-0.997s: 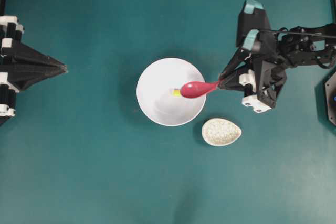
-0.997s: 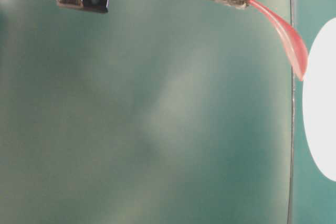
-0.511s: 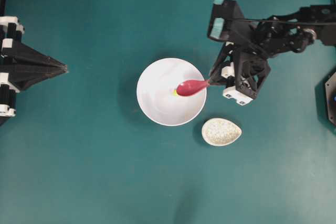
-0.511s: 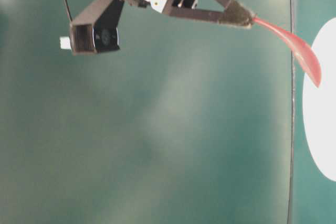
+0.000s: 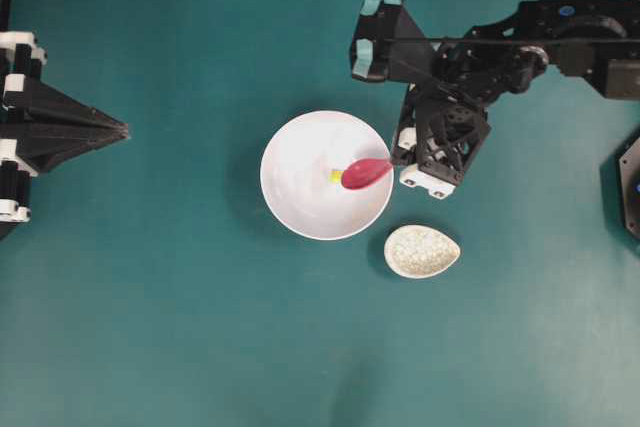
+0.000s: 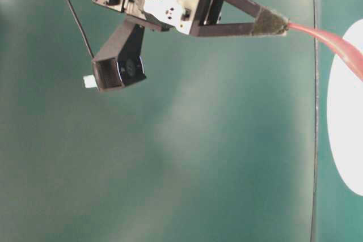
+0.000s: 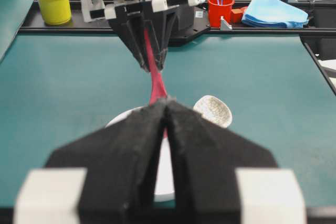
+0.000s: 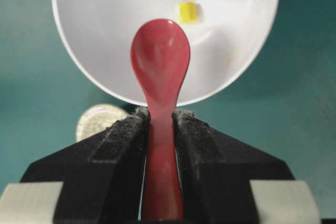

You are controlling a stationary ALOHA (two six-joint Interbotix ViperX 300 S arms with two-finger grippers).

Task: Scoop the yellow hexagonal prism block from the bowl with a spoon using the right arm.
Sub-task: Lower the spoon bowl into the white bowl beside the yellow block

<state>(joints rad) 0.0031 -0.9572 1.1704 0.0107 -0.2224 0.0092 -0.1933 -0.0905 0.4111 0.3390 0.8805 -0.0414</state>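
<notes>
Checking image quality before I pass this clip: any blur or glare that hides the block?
Right wrist view: block sharp, bright glare beside it in the bowl. Overhead: spoon crisp, block tiny. Table-level: soft, hazy reflections, bowl cropped, block unseen. Left wrist: near fingers blurred.

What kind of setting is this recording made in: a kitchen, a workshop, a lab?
Most likely a robotics lab bench, not a kitchen: a bare teal mat-covered tabletop, two black robot arms facing across it, and props like stacked yellow-and-blue cups and a folded blue cloth parked behind the frame.
</notes>
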